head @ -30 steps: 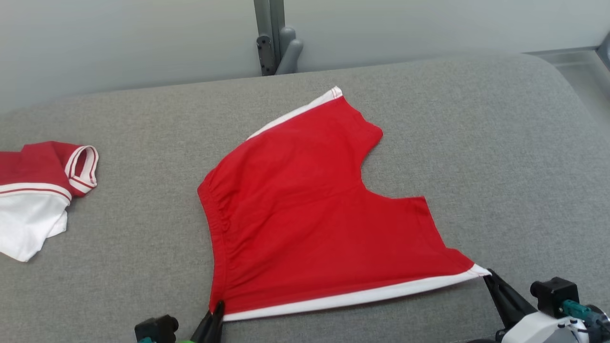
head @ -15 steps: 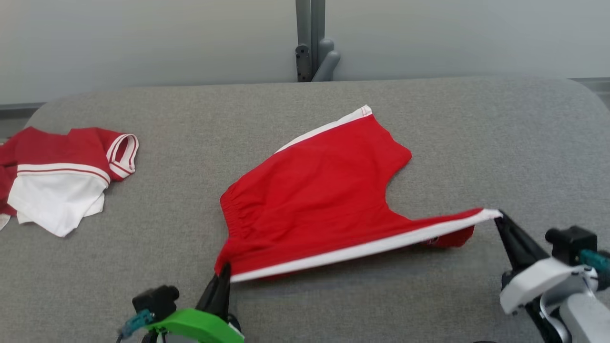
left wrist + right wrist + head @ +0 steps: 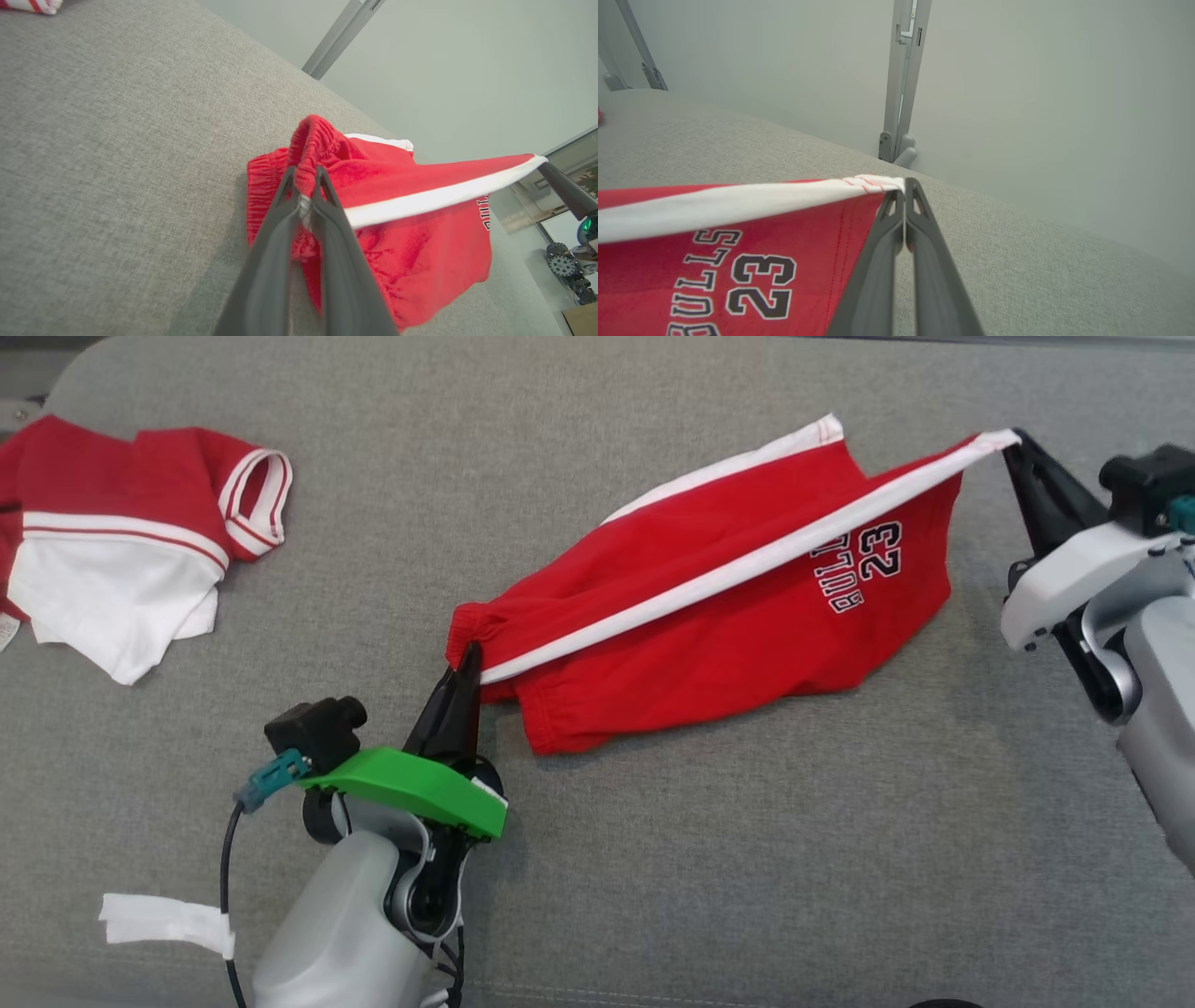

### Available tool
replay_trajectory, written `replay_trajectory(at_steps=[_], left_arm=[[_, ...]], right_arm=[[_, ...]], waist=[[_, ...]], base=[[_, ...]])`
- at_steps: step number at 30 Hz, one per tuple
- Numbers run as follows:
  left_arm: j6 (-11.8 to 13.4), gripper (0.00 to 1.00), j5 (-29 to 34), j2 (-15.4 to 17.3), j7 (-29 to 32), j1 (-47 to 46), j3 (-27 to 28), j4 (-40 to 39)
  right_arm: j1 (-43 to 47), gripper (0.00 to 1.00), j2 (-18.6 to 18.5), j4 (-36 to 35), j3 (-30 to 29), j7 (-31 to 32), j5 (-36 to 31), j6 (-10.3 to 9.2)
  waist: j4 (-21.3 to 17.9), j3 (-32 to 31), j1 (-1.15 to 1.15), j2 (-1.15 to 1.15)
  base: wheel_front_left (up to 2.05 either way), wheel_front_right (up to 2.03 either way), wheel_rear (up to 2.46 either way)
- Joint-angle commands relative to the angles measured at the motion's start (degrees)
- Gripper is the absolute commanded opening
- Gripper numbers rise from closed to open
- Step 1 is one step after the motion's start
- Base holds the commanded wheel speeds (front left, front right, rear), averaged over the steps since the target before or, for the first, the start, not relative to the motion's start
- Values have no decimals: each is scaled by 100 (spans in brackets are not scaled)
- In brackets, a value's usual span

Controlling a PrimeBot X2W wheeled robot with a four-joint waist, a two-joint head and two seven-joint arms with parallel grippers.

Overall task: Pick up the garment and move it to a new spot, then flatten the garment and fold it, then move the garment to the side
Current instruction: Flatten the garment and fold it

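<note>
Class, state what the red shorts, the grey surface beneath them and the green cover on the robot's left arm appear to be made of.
Red shorts: soft matte knit, likely cotton jersey; it drapes, and the waistband gathers.
Grey surface: woven upholstery fabric, matte; flecked weave shows.
Green cover: probably rigid plastic, smooth with a faint sheen; crisp edges.

The shorts (image 3: 709, 644) sit on the middle of the cushion (image 3: 747, 859). A jersey (image 3: 121, 551) lies well left of the shorts. The left gripper (image 3: 467, 658) is at their near-left waistband, and the right gripper (image 3: 1013, 439) is at their far-right hem corner.
</note>
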Motion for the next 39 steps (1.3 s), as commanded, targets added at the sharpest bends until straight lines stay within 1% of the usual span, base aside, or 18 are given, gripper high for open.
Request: replay_trajectory(at_steps=[1, 8, 16, 17, 18, 19, 20, 21, 25, 27, 30, 34, 37, 39], left_arm=[[19, 0, -145, 19, -3, -163, -38, -15], [18, 0, -494, 21, -3, -689, -375, -89], [18, 0, -756, 21, -2, -1137, -638, -248], [18, 4, -775, 22, -2, -1153, -654, -254], [18, 20, -781, 22, -2, -1162, -673, -260], [18, 59, -776, 21, -2, -1176, -693, -271], [18, 100, -695, 21, 1, -1183, -717, -261], [18, 100, -666, 20, 1, -1158, -718, -261], [18, 100, -361, 21, 0, -1018, -576, -260], [18, 100, -185, 21, 0, -926, -413, -300], [18, 100, 137, 20, -2, -725, -123, -338], [17, 100, 459, 16, -2, -388, 197, -422], [17, 100, 595, 20, -2, -122, 425, -490], [17, 100, 629, 14, -2, -43, 459, -503]], right_arm=[[-276, 0, -94, 165, 52, 30, -38, -20], [-1368, 0, -181, 888, 543, 75, -16, -18], [-2105, 0, -143, 1569, 855, -67, 82, -17], [-2149, 0, -112, 1643, 885, -88, 92, -17], [-2188, 0, -84, 1702, 914, -108, 107, -17], [-2230, 0, -58, 1755, 920, -134, 155, -16], [-2277, 87, -10, 1842, 922, -170, 265, -16], [-2269, 100, 7, 1876, 933, -186, 307, -16], [-2099, 100, -23, 1864, 903, -225, 478, -16], [-2007, 100, -78, 1616, 715, -223, 587, -16], [-1570, 100, -115, 1184, 404, -223, 766, -15], [-880, 100, -103, 696, 149, -222, 960, -15], [-380, 100, -39, 541, 99, -222, 1105, -15], [-264, 100, -13, 527, 88, -222, 1150, -16]], waist=[[461, 791, 0, 0], [667, 1317, 0, 0], [870, 1610, 0, 0], [882, 1620, 0, 0], [893, 1629, 0, 0], [901, 1633, 0, 0], [908, 1626, 0, 0], [907, 1608, 0, 0], [853, 1489, 0, 0], [812, 1408, 0, 0], [727, 1243, 0, 0], [616, 976, 0, 0], [558, 823, 0, 0], [546, 793, 0, 0]], base=[[0, 0, 0], [0, 0, 0], [0, 0, 0], [0, 0, 0], [0, 0, 0], [0, 0, 0], [0, 0, 0], [0, 0, 0], [0, 0, 0], [0, 0, 0], [0, 0, 0], [0, 0, 0], [0, 0, 0], [0, 0, 0]])
